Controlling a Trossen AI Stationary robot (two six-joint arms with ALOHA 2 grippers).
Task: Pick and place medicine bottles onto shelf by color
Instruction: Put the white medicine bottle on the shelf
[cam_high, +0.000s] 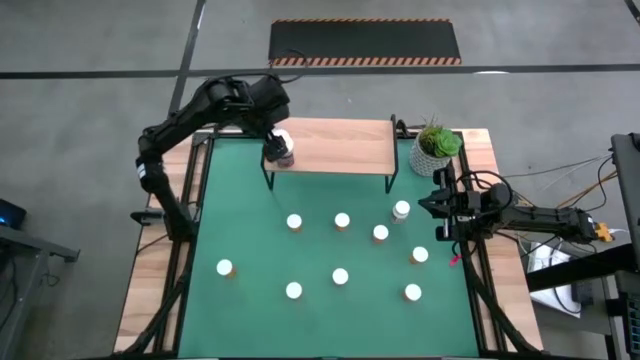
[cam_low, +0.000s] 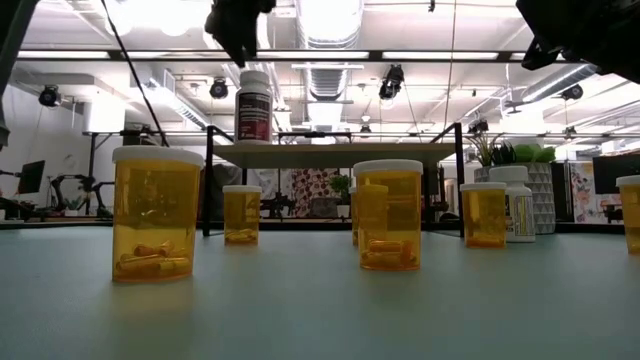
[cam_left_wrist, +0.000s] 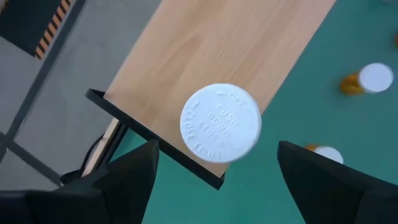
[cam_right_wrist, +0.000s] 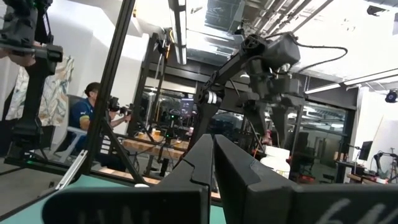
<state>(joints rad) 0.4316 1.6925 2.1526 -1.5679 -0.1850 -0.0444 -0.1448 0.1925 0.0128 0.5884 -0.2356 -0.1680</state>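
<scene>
A dark-bodied, white-capped medicine bottle (cam_high: 284, 153) stands upright on the left end of the light-wood shelf (cam_high: 340, 145). It also shows in the low view (cam_low: 254, 108). My left gripper (cam_left_wrist: 217, 148) is open just above it, one finger on each side of the white cap (cam_left_wrist: 221, 122), without touching it. Several orange bottles (cam_high: 342, 220) and one white bottle (cam_high: 401, 210) stand on the green mat (cam_high: 250, 240). My right gripper (cam_high: 438, 214) is shut and empty at the mat's right edge, near the white bottle.
A white pot with a green plant (cam_high: 437, 148) stands at the shelf's right end. The shelf's black legs (cam_high: 391, 175) rest on the mat's far side. In the low view, orange bottles (cam_low: 156, 212) stand close in front. A seated person (cam_right_wrist: 93, 118) shows in the room beyond.
</scene>
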